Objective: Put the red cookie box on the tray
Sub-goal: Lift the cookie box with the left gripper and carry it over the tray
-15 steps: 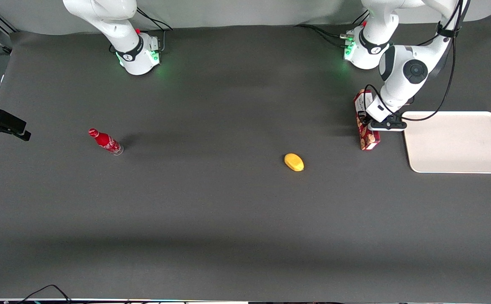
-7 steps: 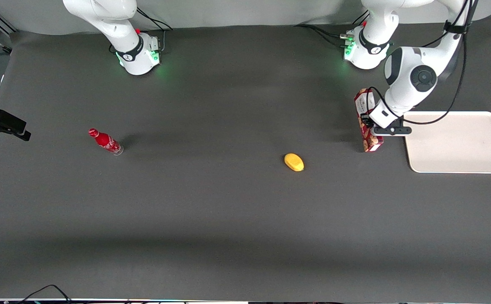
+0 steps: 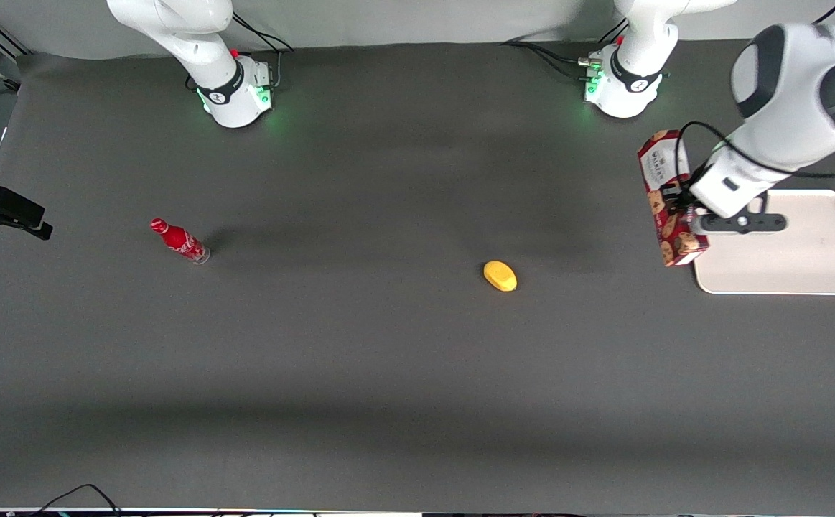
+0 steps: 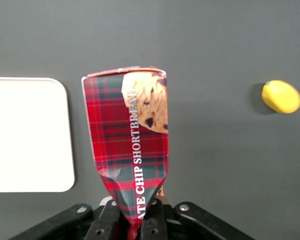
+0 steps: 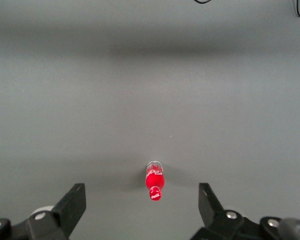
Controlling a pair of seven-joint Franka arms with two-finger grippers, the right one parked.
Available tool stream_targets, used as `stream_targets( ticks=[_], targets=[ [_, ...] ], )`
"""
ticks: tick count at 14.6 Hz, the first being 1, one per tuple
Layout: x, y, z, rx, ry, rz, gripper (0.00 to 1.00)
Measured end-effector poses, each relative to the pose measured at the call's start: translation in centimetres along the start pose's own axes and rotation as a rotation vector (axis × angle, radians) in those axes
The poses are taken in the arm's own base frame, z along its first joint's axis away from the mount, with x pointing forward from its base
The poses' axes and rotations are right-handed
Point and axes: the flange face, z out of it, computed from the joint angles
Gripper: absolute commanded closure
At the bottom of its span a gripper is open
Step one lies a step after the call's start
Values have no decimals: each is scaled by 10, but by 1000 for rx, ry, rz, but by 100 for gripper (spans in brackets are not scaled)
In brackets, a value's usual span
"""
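Since half a second ago the red cookie box (image 3: 672, 197) has risen off the table (image 3: 388, 359) and shifted toward the tray (image 3: 805, 276) (now overlapping its near corner) — so the carry is well underway. The gripper (image 4: 135, 220) hangs above, jaws clamped on the box's pinched middle — arm reaching over the tray.
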Motion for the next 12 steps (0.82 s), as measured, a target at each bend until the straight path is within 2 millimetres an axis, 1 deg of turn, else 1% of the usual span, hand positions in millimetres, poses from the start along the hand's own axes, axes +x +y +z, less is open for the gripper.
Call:
stream_targets(
  ticks=[1,2,3,4,6,8,10,12],
  targets=[
    [4,-9,-21,-6,-4,-7,100],
    [8,-22,-40,-15,-7,-3,100],
    [13,-40,-54,-23,-6,11,100],
    [18,-64,-64,-31,3,22,100],
    [26,-121,-71,-11,16,48,100],
    [26,-178,-75,13,20,88,100],
    [20,-230,-81,21,32,131,100],
    [7,-287,-87,33,41,178,100]
  ],
)
